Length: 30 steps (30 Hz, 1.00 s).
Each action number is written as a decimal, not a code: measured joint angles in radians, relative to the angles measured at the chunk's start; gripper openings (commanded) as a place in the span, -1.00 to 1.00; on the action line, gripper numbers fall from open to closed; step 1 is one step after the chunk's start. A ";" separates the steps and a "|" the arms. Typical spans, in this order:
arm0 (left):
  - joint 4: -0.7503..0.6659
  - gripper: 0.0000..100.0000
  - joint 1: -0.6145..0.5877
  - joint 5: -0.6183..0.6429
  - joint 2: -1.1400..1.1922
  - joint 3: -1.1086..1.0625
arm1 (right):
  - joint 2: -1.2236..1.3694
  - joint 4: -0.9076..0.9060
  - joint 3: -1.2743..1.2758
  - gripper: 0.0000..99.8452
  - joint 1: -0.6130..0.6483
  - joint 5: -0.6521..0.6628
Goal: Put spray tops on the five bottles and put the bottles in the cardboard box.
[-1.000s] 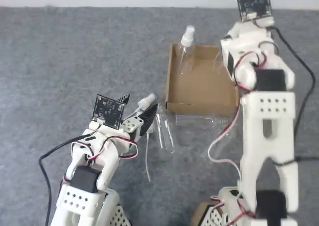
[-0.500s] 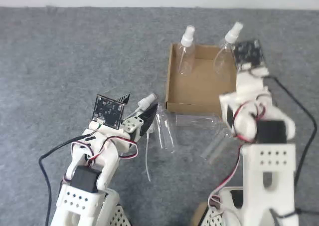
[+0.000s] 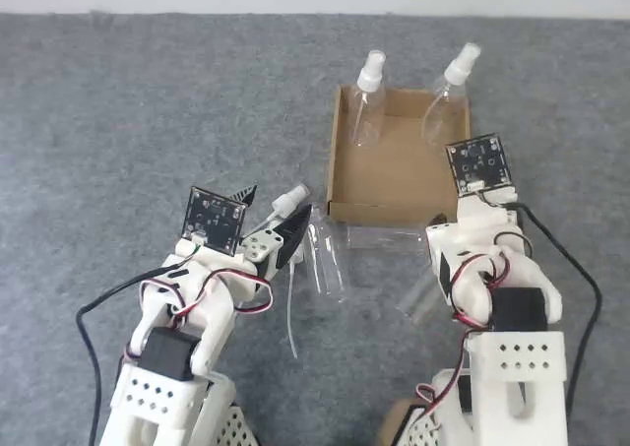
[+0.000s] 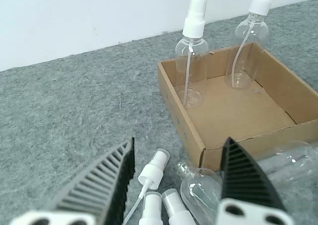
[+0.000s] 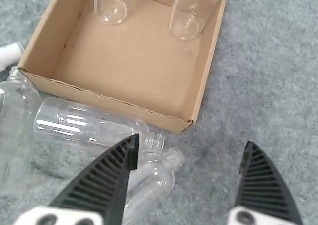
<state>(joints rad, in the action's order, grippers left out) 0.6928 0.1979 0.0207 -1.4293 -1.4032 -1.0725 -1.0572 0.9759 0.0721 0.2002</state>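
Note:
The cardboard box (image 3: 394,175) holds two capped bottles upright at its far side, one (image 3: 368,106) on the left and one (image 3: 448,99) on the right. In front of the box lie three uncapped clear bottles (image 5: 89,125) (image 5: 149,178) (image 4: 198,187). Loose white spray tops (image 4: 154,168) (image 4: 174,202) rest beside them. My left gripper (image 4: 176,185) is open just above the spray tops and one bottle's neck. My right gripper (image 5: 186,170) is open above the near right corner of the box (image 5: 99,98), over two bottle necks, holding nothing.
Grey carpet covers the table (image 3: 148,101), with wide free room to the left and behind the box. A white wall runs along the far edge. Both arm bases (image 3: 167,387) (image 3: 512,367) stand at the near edge.
The right arm has drawn back from over the box toward its base, leaving the second capped bottle standing in the box. The left arm has kept still.

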 measured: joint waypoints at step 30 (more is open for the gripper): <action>0.000 -0.48 0.000 0.000 0.000 0.000 | -0.002 -0.235 0.055 -0.45 0.002 0.064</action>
<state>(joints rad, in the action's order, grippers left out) 0.6928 0.1979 0.0207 -1.4293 -1.4032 -1.0740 -1.2919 1.0311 0.0736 0.2647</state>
